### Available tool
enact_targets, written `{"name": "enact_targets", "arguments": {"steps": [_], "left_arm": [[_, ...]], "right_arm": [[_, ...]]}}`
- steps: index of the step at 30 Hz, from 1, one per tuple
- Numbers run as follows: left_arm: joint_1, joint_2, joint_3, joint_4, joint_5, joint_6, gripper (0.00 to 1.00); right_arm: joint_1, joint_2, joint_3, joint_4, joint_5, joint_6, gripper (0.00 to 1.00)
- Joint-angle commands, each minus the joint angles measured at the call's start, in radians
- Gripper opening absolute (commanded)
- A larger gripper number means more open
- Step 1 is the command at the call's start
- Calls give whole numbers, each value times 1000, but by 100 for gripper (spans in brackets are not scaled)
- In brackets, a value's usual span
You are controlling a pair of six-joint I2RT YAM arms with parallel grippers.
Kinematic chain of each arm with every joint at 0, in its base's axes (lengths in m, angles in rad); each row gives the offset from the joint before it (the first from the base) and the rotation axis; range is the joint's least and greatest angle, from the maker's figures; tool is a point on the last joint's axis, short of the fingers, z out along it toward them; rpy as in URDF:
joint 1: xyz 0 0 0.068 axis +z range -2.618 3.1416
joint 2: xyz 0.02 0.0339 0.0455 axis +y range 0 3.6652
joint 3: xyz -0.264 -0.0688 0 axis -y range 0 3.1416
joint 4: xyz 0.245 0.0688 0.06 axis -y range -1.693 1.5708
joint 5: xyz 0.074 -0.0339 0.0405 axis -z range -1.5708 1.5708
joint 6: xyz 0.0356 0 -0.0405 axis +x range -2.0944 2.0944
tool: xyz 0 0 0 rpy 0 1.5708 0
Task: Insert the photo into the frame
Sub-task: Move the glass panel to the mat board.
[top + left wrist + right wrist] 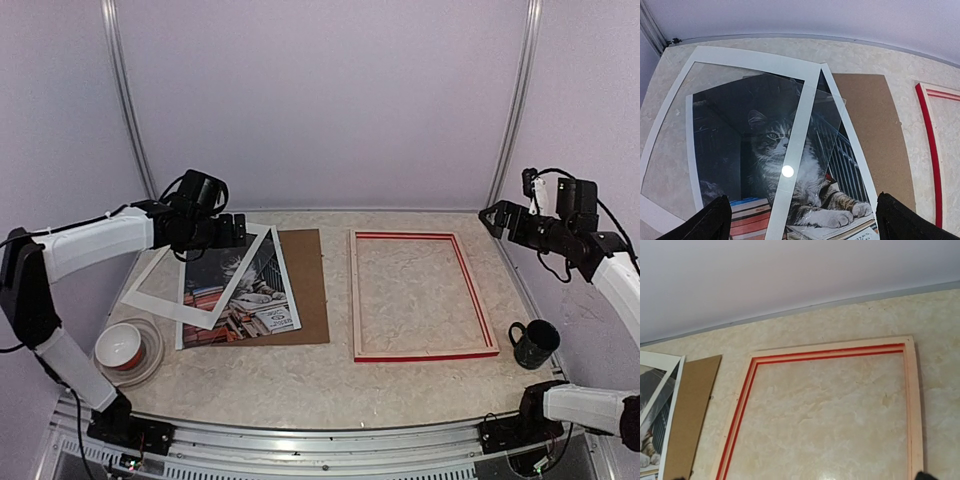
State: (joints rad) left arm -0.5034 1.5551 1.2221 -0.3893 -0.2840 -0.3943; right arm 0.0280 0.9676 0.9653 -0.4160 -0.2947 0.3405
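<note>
The photo (245, 300) of a tabby cat on books lies flat at the left of the table, and the cat (775, 145) shows in the lower middle of the left wrist view. A white mat board (165, 311) lies skewed across it. My left gripper (235, 230) hovers over the photo's far edge, open wide, its dark fingertips (715, 222) at the bottom corners with nothing between them. The frame (425, 355), red with pale wood edges, lies empty at the right, its rim (830, 354) showing below my right gripper (495, 218). That gripper hangs open in the air above the frame's far right corner.
A brown backing board (308, 285) lies under the photo's right side, between the photo and the frame. A clear pane (832, 107) rests over the photo. A red-and-white bowl on a plate (122, 346) stands near left. A black mug (535, 343) stands near right.
</note>
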Motion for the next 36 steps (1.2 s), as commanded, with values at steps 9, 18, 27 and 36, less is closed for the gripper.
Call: {"name": "enact_targets", "arguments": {"steps": [9, 18, 27, 36], "left_arm": [[-151, 404, 290, -132, -191, 28, 100], [-162, 580, 371, -192, -208, 46, 100], [-165, 644, 388, -255, -300, 51, 100], [-165, 657, 384, -298, -392, 66, 94]], "right_arm": [[5, -10, -55, 5, -3, 3, 100], [5, -18, -72, 17, -21, 5, 100], [6, -25, -80, 28, -35, 7, 100], [6, -54, -80, 13, -30, 0, 100]]}}
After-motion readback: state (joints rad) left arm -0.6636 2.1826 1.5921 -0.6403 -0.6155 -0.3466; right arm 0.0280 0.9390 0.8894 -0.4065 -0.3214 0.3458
